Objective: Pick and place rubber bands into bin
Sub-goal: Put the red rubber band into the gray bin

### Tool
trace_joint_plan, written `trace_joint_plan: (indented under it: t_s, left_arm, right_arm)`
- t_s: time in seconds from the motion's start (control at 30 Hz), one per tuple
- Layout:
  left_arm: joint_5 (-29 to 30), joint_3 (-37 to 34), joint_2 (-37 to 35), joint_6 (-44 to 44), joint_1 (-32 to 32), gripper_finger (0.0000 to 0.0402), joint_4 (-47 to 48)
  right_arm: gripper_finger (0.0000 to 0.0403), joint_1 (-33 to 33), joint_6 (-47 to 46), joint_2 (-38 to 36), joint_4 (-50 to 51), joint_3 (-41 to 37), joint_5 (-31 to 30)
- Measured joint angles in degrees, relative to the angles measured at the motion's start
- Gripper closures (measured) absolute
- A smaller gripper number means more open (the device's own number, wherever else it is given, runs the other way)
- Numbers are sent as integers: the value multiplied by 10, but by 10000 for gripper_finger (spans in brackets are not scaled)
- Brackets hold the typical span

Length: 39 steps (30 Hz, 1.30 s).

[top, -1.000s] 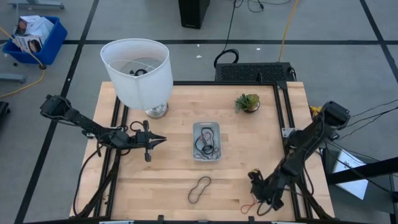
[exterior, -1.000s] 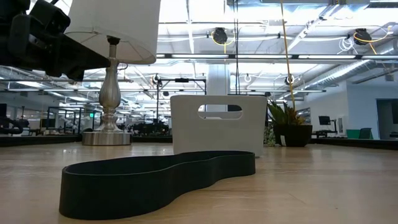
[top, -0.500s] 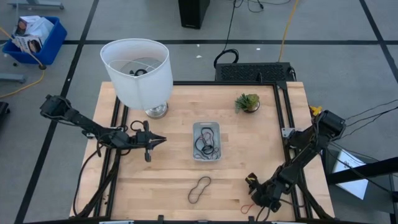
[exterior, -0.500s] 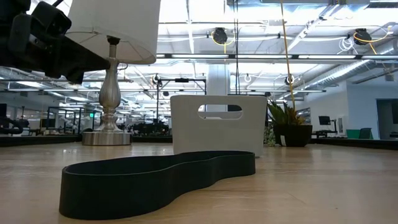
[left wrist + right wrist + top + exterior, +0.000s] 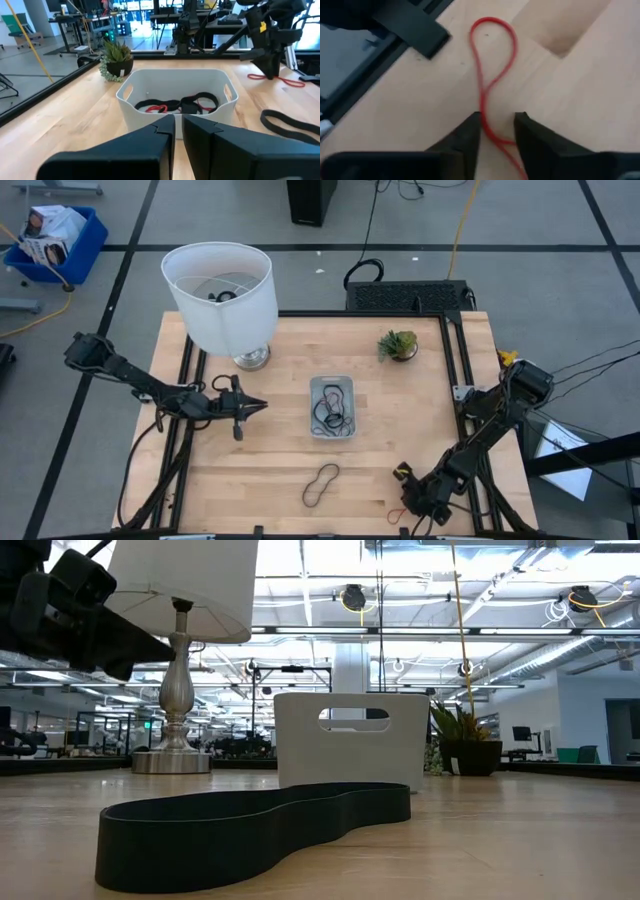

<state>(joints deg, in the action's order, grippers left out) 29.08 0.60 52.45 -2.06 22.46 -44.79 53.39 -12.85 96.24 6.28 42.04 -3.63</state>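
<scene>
Rubber bands lie in three places on the pale wooden counter. Several thin floppy loops, black and red, are tangled inside the small shallow pale grey bin with rounded corners, which sits near the counter's middle. One black figure-eight band lies flat on the wood nearer the front edge, apart from the bin. One thin red rubber loop lies by the front right corner, close to the dark metal frame rail.

The right pincer is down at that red loop, its two dark fingers standing on either side of the strand with a narrow gap between them; the band runs through the gap, and the fingers do not yet visibly squeeze it.

The left pincer hovers left of the bin, pointing toward it, its fingers pressed almost together with only a slit between them and nothing in them.

A white drum-shaded lamp on a silver base stands at the back left, and a small potted green succulent at the back right. No readable writing or brand shows on any of these things.
</scene>
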Motion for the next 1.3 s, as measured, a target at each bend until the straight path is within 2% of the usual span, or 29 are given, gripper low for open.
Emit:
trace_joint_plan:
  t_s: [0.17,0.23,0.47,0.6,0.73,0.87,1.0,1.13,1.3]
  left_arm:
    - [0,0,0,-9,0,360,4]
    - [0,0,0,-11,0,360,5]
    - [0,0,0,-11,0,360,5]
    - [0,0,0,-11,0,360,5]
    - [0,0,0,-10,0,360,6]
    - [0,0,0,-10,0,360,13]
    - [0,0,0,-10,0,360,13]
    - [0,0,0,-10,0,360,13]
    - [0,0,0,-10,0,360,13]
  right_arm:
    - [381,-1,-14,0,-1,0,13]
    - [395,-1,-19,0,-8,0,11]
    - [401,-11,-24,-26,-48,-3,2]
    - [403,-17,-21,-87,-36,-5,-71]
    - [403,-13,5,-154,-22,0,-105]
    - [403,-16,35,-203,34,33,-158]
    - [403,-26,66,-235,81,74,-189]
    - [403,-48,94,-269,84,102,-234]
    - [403,-90,107,-312,84,110,-253]
